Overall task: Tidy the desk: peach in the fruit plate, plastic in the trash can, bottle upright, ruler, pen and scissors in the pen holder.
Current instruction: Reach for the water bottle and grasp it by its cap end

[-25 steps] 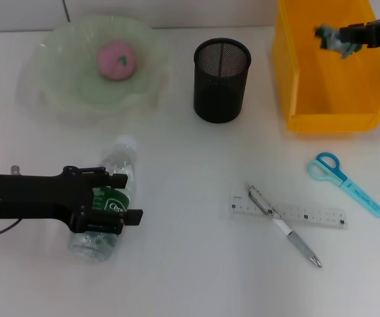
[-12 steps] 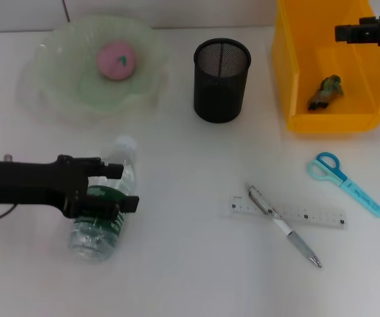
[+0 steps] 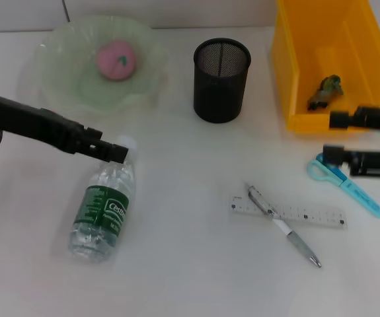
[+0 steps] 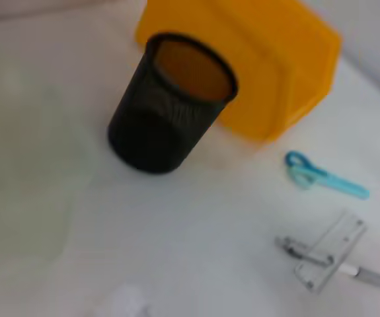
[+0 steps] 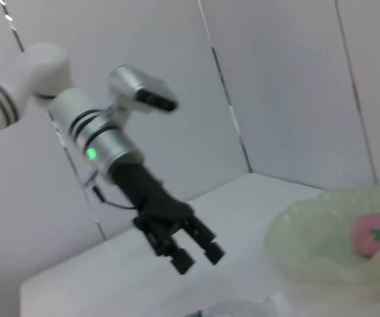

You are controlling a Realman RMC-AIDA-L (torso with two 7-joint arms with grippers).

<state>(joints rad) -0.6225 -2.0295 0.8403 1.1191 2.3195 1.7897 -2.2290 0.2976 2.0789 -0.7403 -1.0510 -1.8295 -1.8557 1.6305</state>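
A clear bottle [image 3: 104, 208] with a green label lies on its side, white cap [image 3: 127, 142] toward the back. My left gripper [image 3: 112, 150] is open right at the cap, holding nothing; it also shows in the right wrist view [image 5: 196, 255]. My right gripper [image 3: 336, 137] is open over the handles of the blue scissors [image 3: 348, 185], in front of the yellow bin [image 3: 295, 79]. Crumpled plastic [image 3: 325, 91] lies in the bin. The pink peach [image 3: 115, 59] sits in the green plate [image 3: 51, 92]. The pen [image 3: 283, 226] lies across the ruler [image 3: 308, 215].
The black mesh pen holder [image 3: 221, 79] stands empty at the back centre, between plate and bin. The left wrist view shows the holder [image 4: 170, 105], the bin [image 4: 269, 59], the scissors [image 4: 325, 179] and the ruler [image 4: 332, 247] with the pen.
The plastic dropped from my right gripper into the bin; that gripper then moved forward to the scissors. My left gripper moved back from the bottle's body to its cap.
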